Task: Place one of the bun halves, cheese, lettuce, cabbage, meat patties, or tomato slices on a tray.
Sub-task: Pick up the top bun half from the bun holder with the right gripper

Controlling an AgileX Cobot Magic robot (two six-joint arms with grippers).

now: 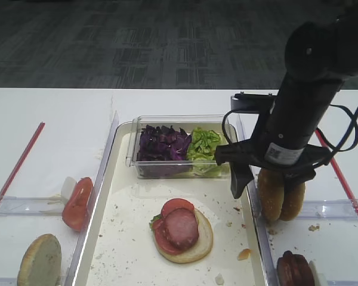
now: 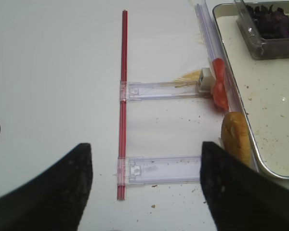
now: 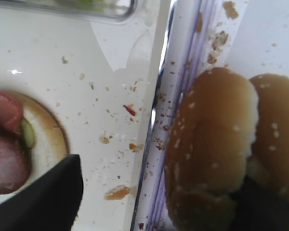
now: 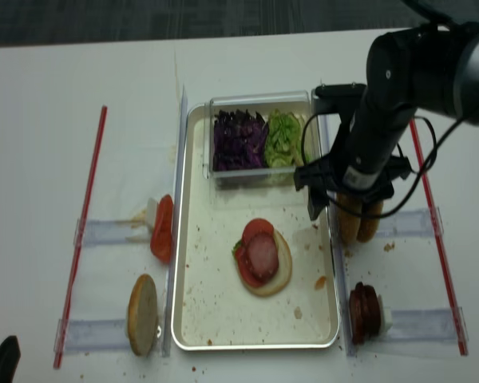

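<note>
Here the seeded bun halves (image 1: 281, 193) stand on edge.

Open tray (image 1: 116, 250) floor left of the stacked bun base (image 1: 185, 238); clear box (image 1: 179, 149) blocks the far end, rim (image 1: 250, 202) bounds the right

Right gripper (image 1: 268, 189) downward, jaws apart
</note>
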